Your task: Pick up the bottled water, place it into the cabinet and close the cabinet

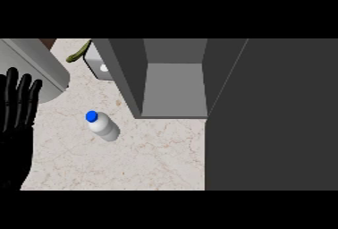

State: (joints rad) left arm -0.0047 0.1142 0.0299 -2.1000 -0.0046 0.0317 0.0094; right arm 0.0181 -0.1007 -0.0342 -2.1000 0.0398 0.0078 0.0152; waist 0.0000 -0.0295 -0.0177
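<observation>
A bottled water (pixel 102 126) with a blue cap stands upright on the marble counter (pixel 132 161), left of centre. Behind and to its right stands the grey cabinet (pixel 173 89), its inside shelf showing. The cabinet's dark door (pixel 277 116) is swung open and fills the view's right side. At the left edge my left hand (pixel 16 107) rests open with its fingers up, apart from the bottle. My right hand does not show.
A large grey rounded object (pixel 36 67) sits at the upper left. To its right lie a green item (pixel 79 53) and a small grey-and-white thing (pixel 100 66) next to the cabinet's left wall.
</observation>
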